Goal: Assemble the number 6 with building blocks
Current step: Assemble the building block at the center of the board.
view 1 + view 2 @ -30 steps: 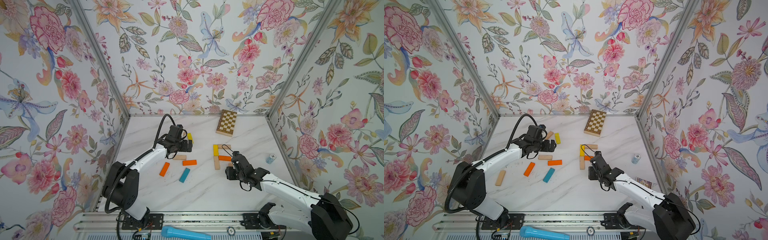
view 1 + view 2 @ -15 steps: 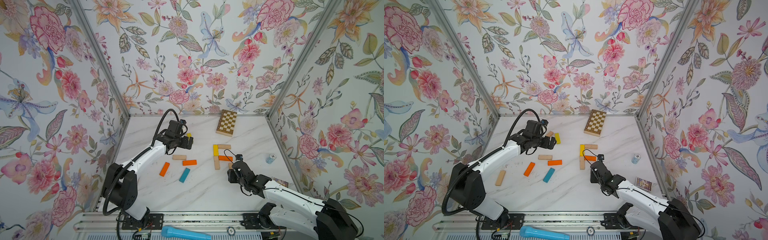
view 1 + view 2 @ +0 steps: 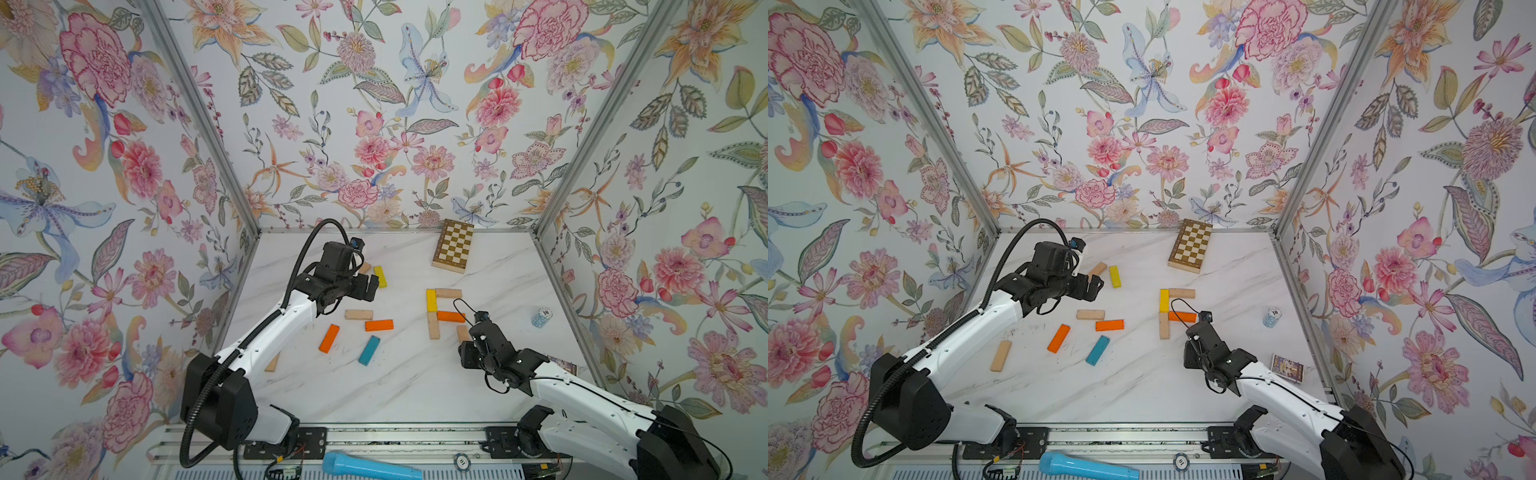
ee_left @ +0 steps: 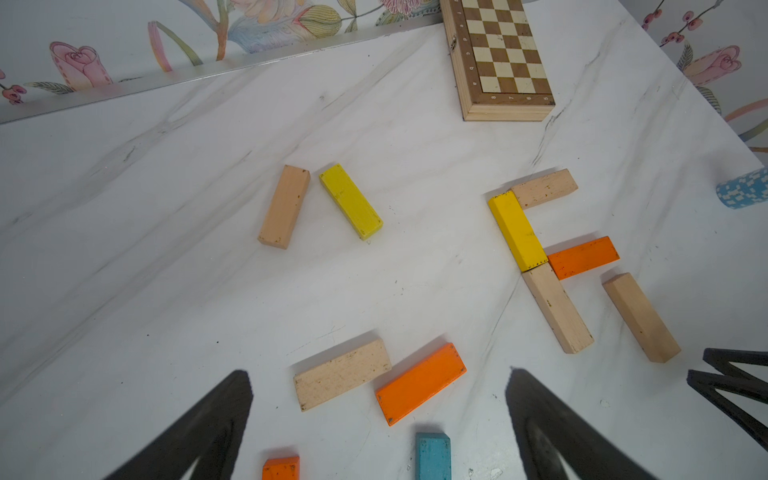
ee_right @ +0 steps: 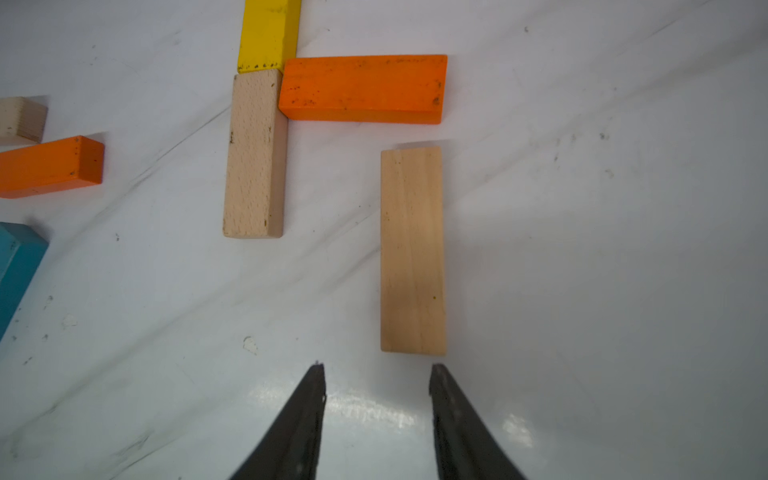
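In both top views a partial number 6 lies right of centre: a beige top bar [image 3: 448, 293], a yellow stem [image 3: 431, 300], an orange bar [image 3: 451, 316] and a beige block [image 3: 434, 325] below the stem. Another beige block [image 5: 412, 249] lies flat below the orange bar's free end, a small gap between them. My right gripper [image 5: 377, 370] sits just short of its near end, open and holding nothing. My left gripper [image 4: 378, 371] hangs wide open and empty above a loose beige block [image 4: 343, 374] and a loose orange block [image 4: 420, 382].
Other loose blocks: orange [image 3: 329, 338], teal [image 3: 369, 350], yellow [image 3: 380, 276], beige [image 3: 365, 268], and beige [image 3: 1000, 355] beside the left arm. A chequered board [image 3: 453, 251] lies at the back, a chip stack [image 3: 541, 317] and a card box [image 3: 1287, 368] on the right, a blue microphone [image 3: 370, 467] on the front rail.
My right gripper has drawn back toward the front, away from the beige block that now lies free, and its jaws have narrowed. The left gripper has risen.
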{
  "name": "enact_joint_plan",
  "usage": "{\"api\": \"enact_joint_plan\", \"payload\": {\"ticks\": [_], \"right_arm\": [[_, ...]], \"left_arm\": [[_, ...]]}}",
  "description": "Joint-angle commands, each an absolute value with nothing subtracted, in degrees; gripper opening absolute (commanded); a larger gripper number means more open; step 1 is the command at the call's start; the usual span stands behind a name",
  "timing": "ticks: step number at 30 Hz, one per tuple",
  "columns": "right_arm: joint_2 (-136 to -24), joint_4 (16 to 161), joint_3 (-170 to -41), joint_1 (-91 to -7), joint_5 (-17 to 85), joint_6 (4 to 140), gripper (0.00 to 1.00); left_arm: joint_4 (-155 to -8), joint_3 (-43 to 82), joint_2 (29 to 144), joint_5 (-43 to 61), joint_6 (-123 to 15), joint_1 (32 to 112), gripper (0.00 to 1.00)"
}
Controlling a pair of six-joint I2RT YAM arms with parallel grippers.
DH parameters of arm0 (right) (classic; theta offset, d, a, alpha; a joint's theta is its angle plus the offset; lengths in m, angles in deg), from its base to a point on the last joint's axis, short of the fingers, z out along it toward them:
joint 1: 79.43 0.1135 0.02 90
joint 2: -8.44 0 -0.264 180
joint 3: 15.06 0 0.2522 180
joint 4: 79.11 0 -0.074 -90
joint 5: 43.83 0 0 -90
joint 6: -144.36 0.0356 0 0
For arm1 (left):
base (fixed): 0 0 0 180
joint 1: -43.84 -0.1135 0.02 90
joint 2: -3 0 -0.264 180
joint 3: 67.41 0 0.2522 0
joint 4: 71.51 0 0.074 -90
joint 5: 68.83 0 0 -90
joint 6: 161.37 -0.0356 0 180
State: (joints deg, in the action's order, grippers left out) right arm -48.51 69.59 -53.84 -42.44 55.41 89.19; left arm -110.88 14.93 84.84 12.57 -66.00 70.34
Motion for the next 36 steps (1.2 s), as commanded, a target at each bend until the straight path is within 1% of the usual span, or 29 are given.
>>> {"api": "enact_joint_plan", "payload": {"ticks": [1, 5, 13, 16, 18, 36], "right_arm": [[-46.3, 67.2, -52.1, -45.3, 50.9, 89.8, 0.44], [-47.6, 66.9, -52.2, -47.0, 49.6, 90.4, 0.41], [-51.0, 67.1, -52.7, -47.6, 48.1, 90.1, 0.36], [-52.2, 67.2, -52.9, -47.7, 47.2, 90.0, 0.32], [-52.8, 67.4, -53.1, -49.4, 46.9, 89.9, 0.32], [-57.6, 67.6, -54.5, -51.4, 46.1, 89.2, 0.29]], "left_arm": [[-110.5, 14.0, 83.9, 12.1, -66.7, 69.9, 0.99], [-110.2, 13.9, 84.0, 12.4, -66.5, 69.9, 0.99], [-110.0, 14.0, 84.6, 11.9, -66.2, 69.7, 0.99], [-109.9, 13.9, 84.9, 11.5, -66.1, 69.3, 0.99], [-109.9, 13.9, 85.0, 11.2, -66.0, 69.1, 0.99], [-109.6, 14.0, 84.8, 10.3, -65.6, 68.4, 0.99]]}}
